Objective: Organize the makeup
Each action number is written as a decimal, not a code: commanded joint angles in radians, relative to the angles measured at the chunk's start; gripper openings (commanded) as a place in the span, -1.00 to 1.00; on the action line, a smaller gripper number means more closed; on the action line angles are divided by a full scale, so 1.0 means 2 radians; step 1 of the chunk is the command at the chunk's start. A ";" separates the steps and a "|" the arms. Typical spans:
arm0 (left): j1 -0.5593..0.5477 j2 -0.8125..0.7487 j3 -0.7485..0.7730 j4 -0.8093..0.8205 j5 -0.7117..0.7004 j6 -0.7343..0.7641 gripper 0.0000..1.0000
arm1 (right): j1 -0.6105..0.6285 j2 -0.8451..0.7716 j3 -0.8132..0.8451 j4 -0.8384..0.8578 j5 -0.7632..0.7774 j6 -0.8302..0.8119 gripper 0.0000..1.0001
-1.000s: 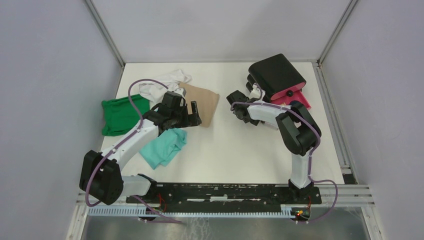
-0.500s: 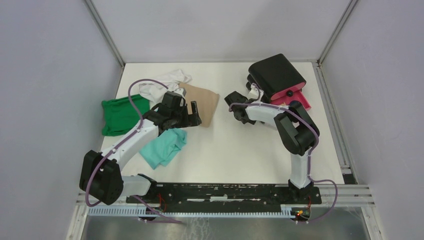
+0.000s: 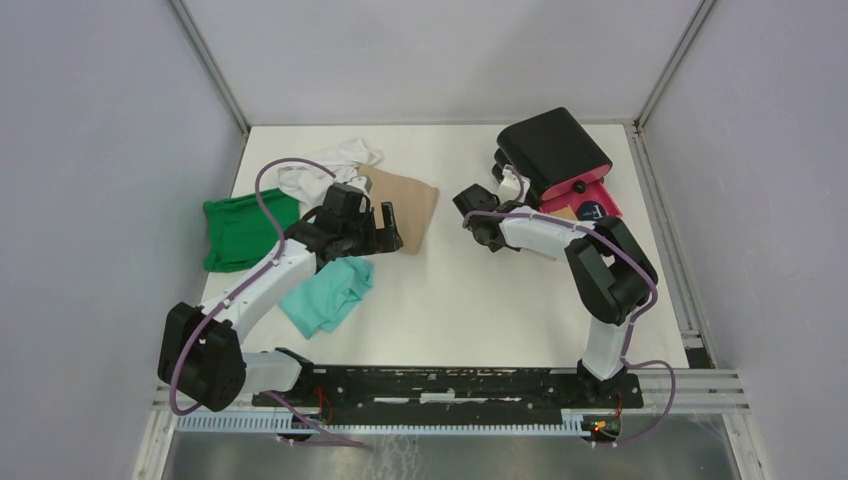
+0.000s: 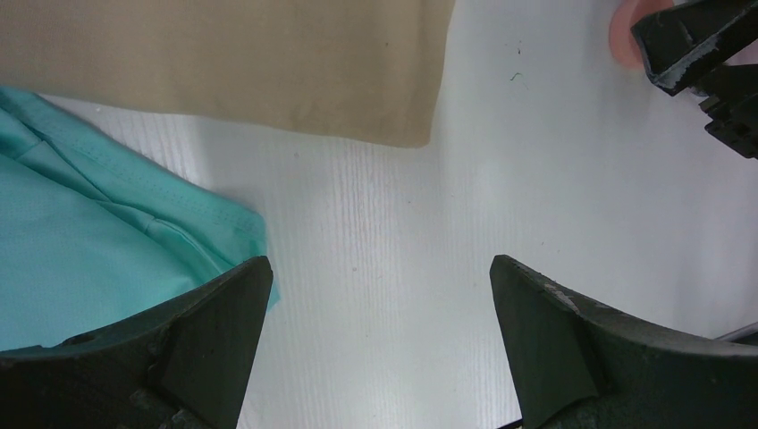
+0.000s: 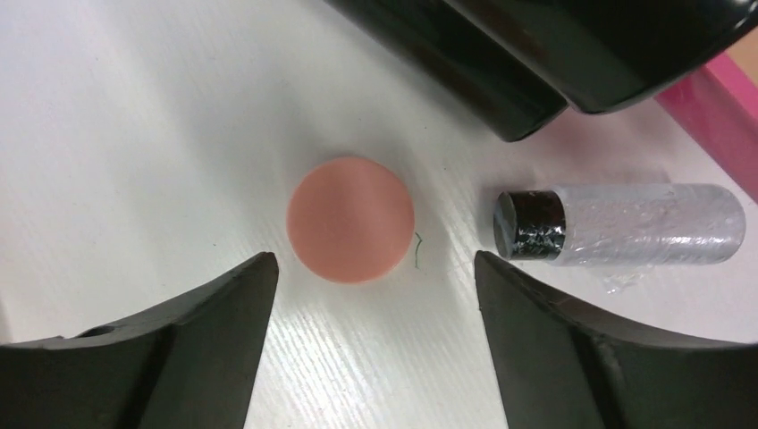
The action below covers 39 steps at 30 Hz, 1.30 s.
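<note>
A salmon-pink round puff lies flat on the white table. A clear vial with a black cap lies on its side to its right, close to the black box. My right gripper is open and empty, low over the table, and the puff sits just beyond its fingertips. In the top view this gripper is left of the box. The box's pink drawer holds a small dark round jar and a tan piece. My left gripper is open and empty over bare table.
A tan cloth and a teal cloth lie beside the left gripper. A green cloth and a white cloth lie at the back left. Grey walls enclose the table on the left, back and right.
The right arm's elbow has swung to the right, uncovering the pink drawer with the dark jar. Its gripper stays near the puff. The left arm has not moved.
</note>
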State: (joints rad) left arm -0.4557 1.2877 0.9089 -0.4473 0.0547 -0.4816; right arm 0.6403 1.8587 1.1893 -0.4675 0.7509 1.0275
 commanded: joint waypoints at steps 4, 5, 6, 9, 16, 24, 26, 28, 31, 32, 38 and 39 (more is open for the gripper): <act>0.001 -0.024 -0.003 0.011 0.001 0.019 0.99 | -0.006 0.006 0.014 0.005 -0.001 -0.026 0.92; 0.001 -0.025 -0.003 0.009 -0.001 0.020 0.98 | -0.007 0.007 0.013 0.013 -0.006 -0.031 0.93; 0.002 -0.026 -0.003 0.008 -0.002 0.021 0.99 | -0.008 0.008 0.010 0.020 -0.010 -0.034 0.94; 0.001 -0.027 -0.005 0.006 -0.004 0.022 0.99 | -0.010 0.012 0.005 0.044 -0.017 -0.049 0.94; 0.003 -0.026 -0.005 0.006 -0.003 0.025 0.99 | -0.023 0.032 0.008 0.070 -0.040 -0.083 0.96; 0.003 -0.022 -0.006 0.007 0.000 0.023 0.99 | -0.031 0.044 -0.004 0.119 -0.078 -0.116 0.86; 0.003 -0.024 -0.006 0.008 -0.001 0.022 0.99 | -0.032 0.044 -0.009 0.129 -0.083 -0.114 0.82; 0.003 -0.025 -0.009 0.009 -0.001 0.023 0.99 | -0.033 0.050 -0.008 0.129 -0.082 -0.114 0.81; 0.003 -0.023 -0.010 0.008 0.000 0.023 0.99 | -0.037 0.054 -0.012 0.133 -0.088 -0.109 0.75; 0.003 -0.023 -0.009 0.007 -0.001 0.023 0.99 | -0.038 0.053 -0.015 0.135 -0.089 -0.107 0.74; 0.003 -0.026 -0.009 0.007 -0.001 0.022 0.99 | -0.039 0.049 -0.024 0.138 -0.090 -0.102 0.61; 0.003 -0.026 -0.009 0.007 -0.001 0.022 0.99 | -0.039 0.048 -0.024 0.136 -0.089 -0.102 0.56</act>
State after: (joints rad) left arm -0.4545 1.2625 0.8925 -0.4480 0.0544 -0.4694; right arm 0.5686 1.9434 1.1648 -0.2001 0.6025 0.8059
